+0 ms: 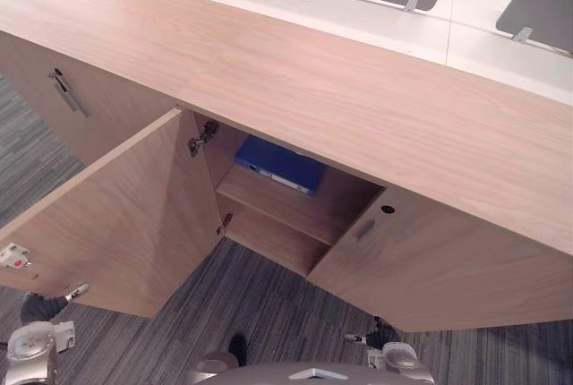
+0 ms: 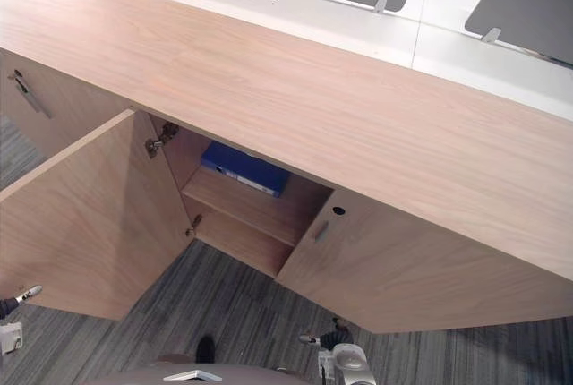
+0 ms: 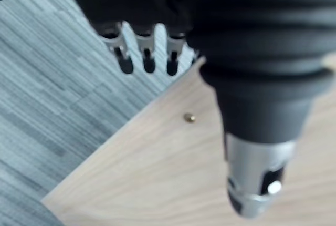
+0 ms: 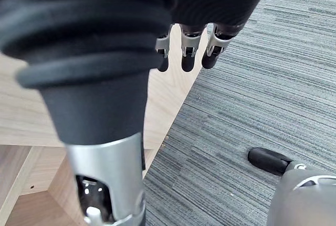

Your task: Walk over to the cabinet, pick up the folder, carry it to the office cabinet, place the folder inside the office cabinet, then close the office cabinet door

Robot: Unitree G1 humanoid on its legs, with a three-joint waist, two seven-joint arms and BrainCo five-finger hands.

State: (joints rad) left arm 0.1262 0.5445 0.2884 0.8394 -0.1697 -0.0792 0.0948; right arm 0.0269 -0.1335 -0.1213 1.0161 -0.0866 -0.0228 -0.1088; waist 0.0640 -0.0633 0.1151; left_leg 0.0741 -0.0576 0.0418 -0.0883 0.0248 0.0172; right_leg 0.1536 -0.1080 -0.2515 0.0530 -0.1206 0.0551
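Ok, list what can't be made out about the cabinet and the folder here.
- Folder: its rear part, hidden under the cabinet top in both eye views.
- Cabinet interior right of the opening: covered by the right door.
- Open door: its outer face, turned away from the head camera.
- Left hand: mostly behind its dark cover in the left wrist view.

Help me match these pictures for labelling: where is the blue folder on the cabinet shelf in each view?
Left eye view: folder at centre, on the shelf.
Right eye view: left of centre, same shelf.
Left wrist view: carpet, wood, left hand.
Right wrist view: carpet, wood, right hand.
Landmark in both eye views: the upper door hinge.
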